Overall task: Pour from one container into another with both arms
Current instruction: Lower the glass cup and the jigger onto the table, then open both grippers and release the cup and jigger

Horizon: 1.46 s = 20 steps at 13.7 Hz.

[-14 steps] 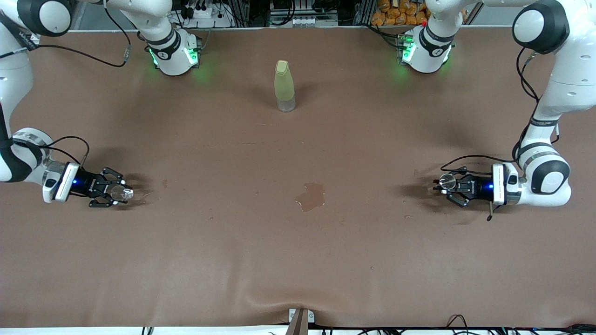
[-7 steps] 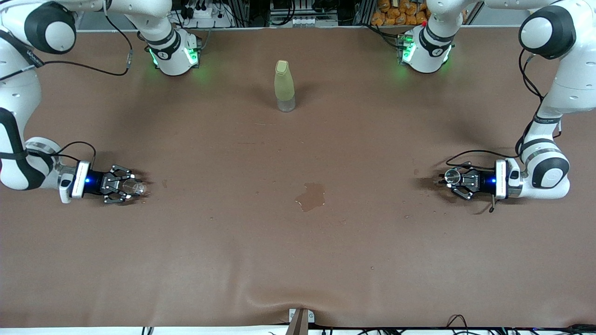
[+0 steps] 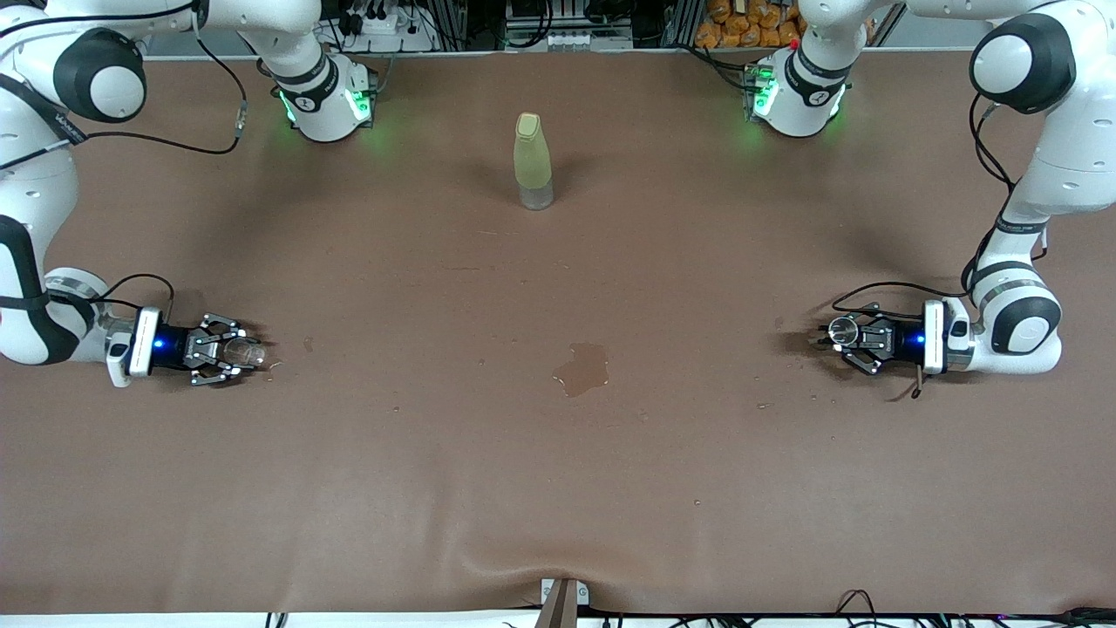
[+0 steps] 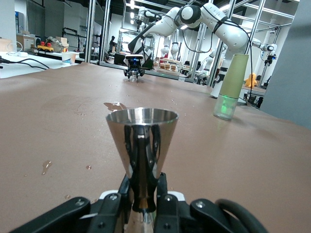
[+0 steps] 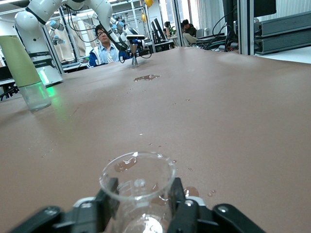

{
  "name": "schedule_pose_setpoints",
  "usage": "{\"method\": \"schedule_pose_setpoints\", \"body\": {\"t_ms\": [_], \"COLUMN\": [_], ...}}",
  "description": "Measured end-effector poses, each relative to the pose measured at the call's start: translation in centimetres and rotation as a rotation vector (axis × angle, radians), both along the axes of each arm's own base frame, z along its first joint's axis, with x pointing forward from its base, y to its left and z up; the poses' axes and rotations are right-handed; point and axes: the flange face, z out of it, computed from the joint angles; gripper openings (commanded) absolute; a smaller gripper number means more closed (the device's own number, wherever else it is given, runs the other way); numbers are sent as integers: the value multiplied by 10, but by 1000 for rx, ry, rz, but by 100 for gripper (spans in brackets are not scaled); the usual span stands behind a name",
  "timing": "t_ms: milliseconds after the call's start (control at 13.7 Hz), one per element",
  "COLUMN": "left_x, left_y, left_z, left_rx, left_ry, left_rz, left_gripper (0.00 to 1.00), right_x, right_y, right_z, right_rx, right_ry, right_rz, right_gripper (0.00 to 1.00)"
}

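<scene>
On the wide brown table point(image 3: 558, 488), my left gripper point(image 3: 853, 335) at the left arm's end clenches the silvery stemmed metal goblet point(image 4: 142, 141) upright; my right gripper point(image 3: 228, 352) at the right arm's end grasps the tiny clear stemless cup point(image 5: 137, 183); I judge both should set down level, then release gently.

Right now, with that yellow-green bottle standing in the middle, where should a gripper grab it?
Probably around the bottle's mid-body, coming in level from either arm's end. It stands upright and alone, tapers toward the cap, and its clear base looks about as wide as the body's widest part, so the middle likely gives fingers the steadiest hold.
</scene>
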Motion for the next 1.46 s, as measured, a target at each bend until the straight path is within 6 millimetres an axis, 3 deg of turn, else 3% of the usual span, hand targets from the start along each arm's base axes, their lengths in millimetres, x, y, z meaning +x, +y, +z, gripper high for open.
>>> {"method": "schedule_pose_setpoints", "body": {"t_ms": [146,585,805,878,1024,1317,1463], "left_x": [0,0,0,0,-1,-1,-1], "left_y": [-1,-1,1,1,2,3,4], "left_z": [0,0,0,0,-1,2,3], "left_rx": [-4,-8,-7,-7,1,17,20], "left_ry": [-22,-48,-51,-51,-51,-56,-57], "left_rz": [-5,-10,-7,-7,-20,-40,-43], "left_gripper": [39,40,44,56,100,100,100], "right_x": [1,-1,5,11,26,53,63], "right_y": [0,-14,-24,-28,-38,-46,-38], "right_z": [1,14,32,43,77,160,201], "right_rx": [2,40,48,33,-21,-115,-171], "right_ry": [-1,-9,6,23,95,256,356], "right_rz": [1,2,-4,-6,1,-16,-39], "right_gripper": [100,100,100,100,100,100,100]}}
